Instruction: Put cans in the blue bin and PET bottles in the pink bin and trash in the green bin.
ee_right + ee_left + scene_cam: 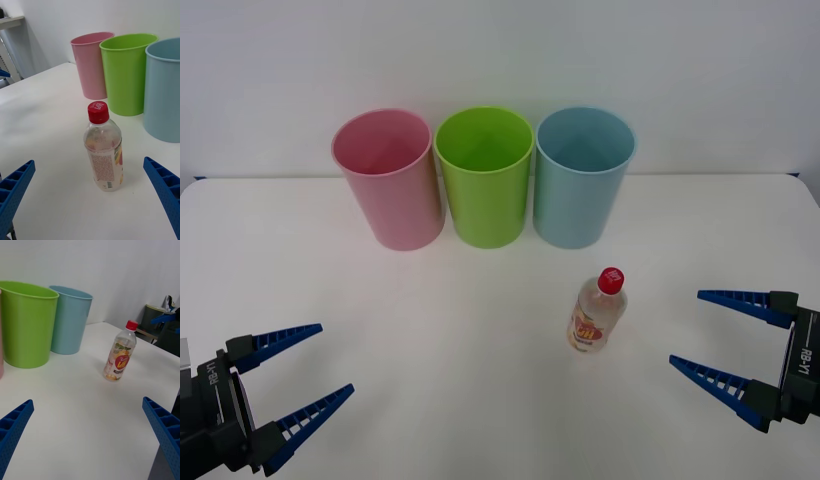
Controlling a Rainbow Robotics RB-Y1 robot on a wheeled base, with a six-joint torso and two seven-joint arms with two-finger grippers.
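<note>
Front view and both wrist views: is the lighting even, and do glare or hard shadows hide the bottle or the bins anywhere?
Front view: even, soft light; the PET bottle and the pink bin, green bin and blue bin cast only faint shadows. Right wrist view: bottle sharp, label readable, no glare. Left wrist view: bottle clear, room behind it darker.

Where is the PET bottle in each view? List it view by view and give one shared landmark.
Front view: PET bottle upright, right of centre, before the blue bin.
Right wrist view: bottle central, upright.
Left wrist view: bottle right of centre.
Shared landmark: green bin.
</note>
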